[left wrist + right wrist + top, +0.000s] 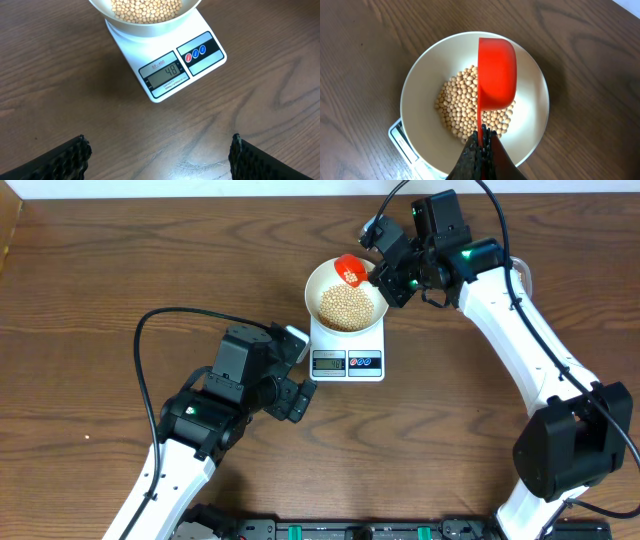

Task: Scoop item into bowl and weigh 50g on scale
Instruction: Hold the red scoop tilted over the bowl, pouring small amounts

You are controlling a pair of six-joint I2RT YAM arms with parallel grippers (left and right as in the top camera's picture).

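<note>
Overhead view first: we are holding the red scoop (350, 270) with the right gripper (380, 277) over the far rim of the bowl (313, 292). The bowl is sitting on the scale (348, 346) in the middle part of the table (90, 290). The beans (346, 306) are lying in a heap inside the bowl. A black cable (139, 350) is looping at the left side, well apart from the scale, so it is not disturbing us.

Left wrist view: the left gripper (159, 157) is hanging high in front of the scale, with its fingers (65, 157) spread wide and pinching nothing. The display (167, 74) is showing 48, so we are judging that only a few beans are missing. This gripper is standing near the scale's front and should not be touching it, or the reading is going wrong.

Right wrist view: the fingers (467, 162) are pressed together on the scoop's handle, and the cup is hanging tilted on its side above the heap. We cannot tell whether any beans are inside it. For this step we are advising a very small tilt or a light shake, letting the beans fall one by one, and not resting the scoop on the rim.
</note>
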